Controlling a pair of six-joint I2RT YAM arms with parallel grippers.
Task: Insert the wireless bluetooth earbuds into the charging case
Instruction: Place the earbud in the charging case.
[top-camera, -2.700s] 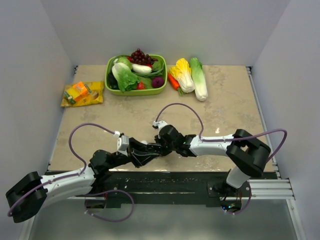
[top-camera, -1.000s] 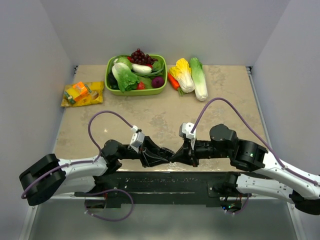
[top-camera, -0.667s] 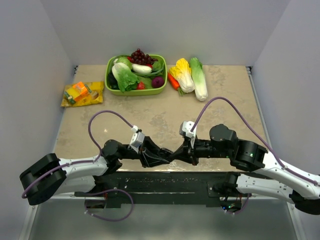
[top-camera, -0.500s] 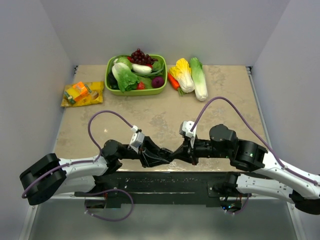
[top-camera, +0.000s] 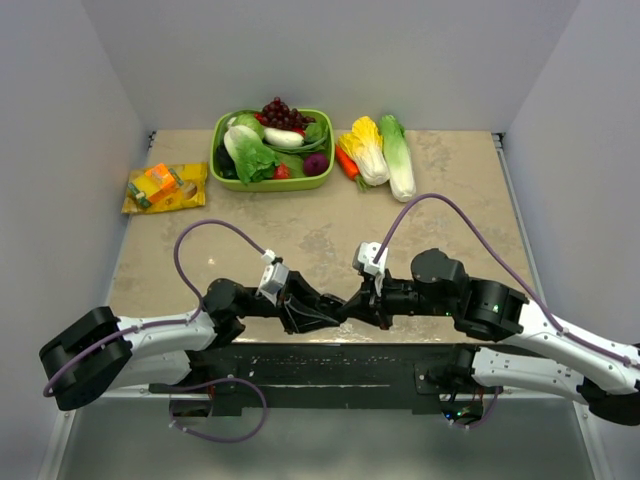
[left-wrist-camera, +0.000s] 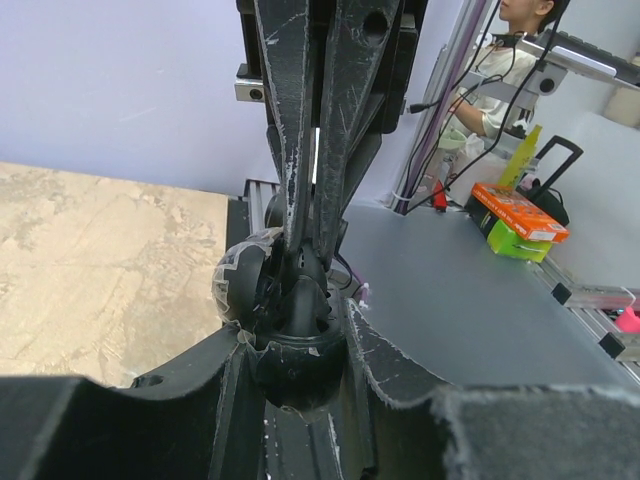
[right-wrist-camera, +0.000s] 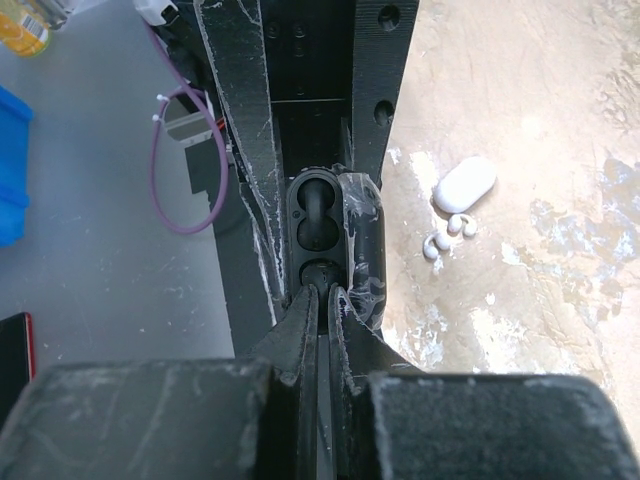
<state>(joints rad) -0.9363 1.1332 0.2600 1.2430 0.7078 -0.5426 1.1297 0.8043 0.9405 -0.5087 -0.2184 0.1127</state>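
I read the left jaws clamped on the black case (right-wrist-camera: 318, 236) at frame centre. The right jaws are pinched shut at its lower well. White buds (right-wrist-camera: 442, 241) lie right.

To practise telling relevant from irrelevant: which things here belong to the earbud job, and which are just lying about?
Job: black case, white case, white earbuds.
Lying about: bowl of vegetables, cabbages, carrot, snack packets.

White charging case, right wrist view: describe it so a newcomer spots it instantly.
On the marbled tabletop, right of the black case held mid-frame, lies the white charging case, a smooth oval pebble. It is far larger than the tiny white earbuds clustered just below it.
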